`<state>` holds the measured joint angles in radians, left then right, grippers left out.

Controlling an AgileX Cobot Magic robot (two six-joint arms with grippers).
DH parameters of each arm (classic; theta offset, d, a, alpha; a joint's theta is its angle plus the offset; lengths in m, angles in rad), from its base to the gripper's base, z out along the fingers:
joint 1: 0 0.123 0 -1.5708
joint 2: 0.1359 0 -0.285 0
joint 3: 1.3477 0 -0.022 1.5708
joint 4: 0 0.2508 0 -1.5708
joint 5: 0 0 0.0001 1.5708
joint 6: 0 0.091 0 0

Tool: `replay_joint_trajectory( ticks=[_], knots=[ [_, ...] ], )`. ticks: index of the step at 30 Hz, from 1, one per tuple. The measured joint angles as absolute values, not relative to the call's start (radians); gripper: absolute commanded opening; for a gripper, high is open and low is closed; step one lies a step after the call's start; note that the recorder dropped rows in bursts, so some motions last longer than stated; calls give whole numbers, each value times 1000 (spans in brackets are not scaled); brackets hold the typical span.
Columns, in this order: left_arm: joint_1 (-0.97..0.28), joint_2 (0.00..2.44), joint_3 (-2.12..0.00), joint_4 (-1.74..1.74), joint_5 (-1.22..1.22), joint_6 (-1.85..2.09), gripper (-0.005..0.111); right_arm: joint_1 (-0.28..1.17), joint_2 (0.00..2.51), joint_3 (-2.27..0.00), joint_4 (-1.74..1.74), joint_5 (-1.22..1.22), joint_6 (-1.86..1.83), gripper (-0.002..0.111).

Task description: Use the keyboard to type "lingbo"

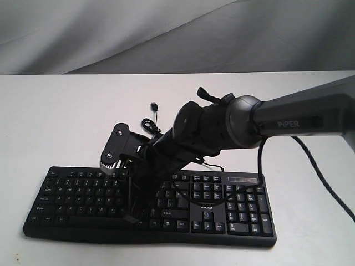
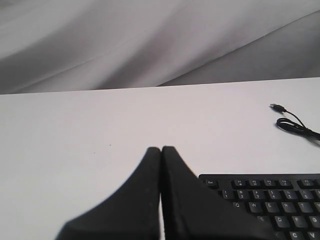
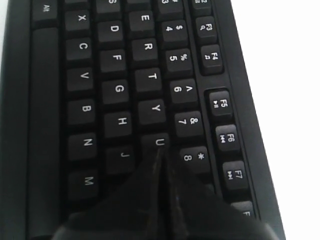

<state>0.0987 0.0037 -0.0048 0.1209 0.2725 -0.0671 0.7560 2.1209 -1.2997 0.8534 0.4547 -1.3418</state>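
The black keyboard [image 1: 227, 213] lies across the front of the white table [image 1: 61, 116], number pad to the right. My right gripper [image 1: 133, 217] reaches in from the right over the middle letter keys. In the right wrist view its fingers [image 3: 161, 150] are pressed together, with the tips at the edge of the U key [image 3: 158, 141], beside J and 8. The key under the fingers is hidden. My left gripper [image 2: 161, 148] is shut on nothing and hovers over bare table beside the Esc corner of the keyboard [image 2: 270, 200]. It does not show in the exterior view.
The keyboard's thin black cable [image 1: 151, 126] lies coiled behind it, with the USB plug [image 1: 153, 105] loose on the table; the cable [image 2: 295, 125] also shows in the left wrist view. Grey cloth [image 1: 166, 27] hangs behind the table. The right arm's own cable [image 1: 321, 177] trails at the right.
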Motion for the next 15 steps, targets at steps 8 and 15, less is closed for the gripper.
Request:
replay_joint_trajectory(
  ticks=[8,15],
  knots=[
    [99,4,-5,121,272,-67,1,756,2121,-1300,853,453,-1344,0],
    [99,4,-5,121,272,-67,1,756,2127,-1300,854,453,-1344,0]
  ],
)
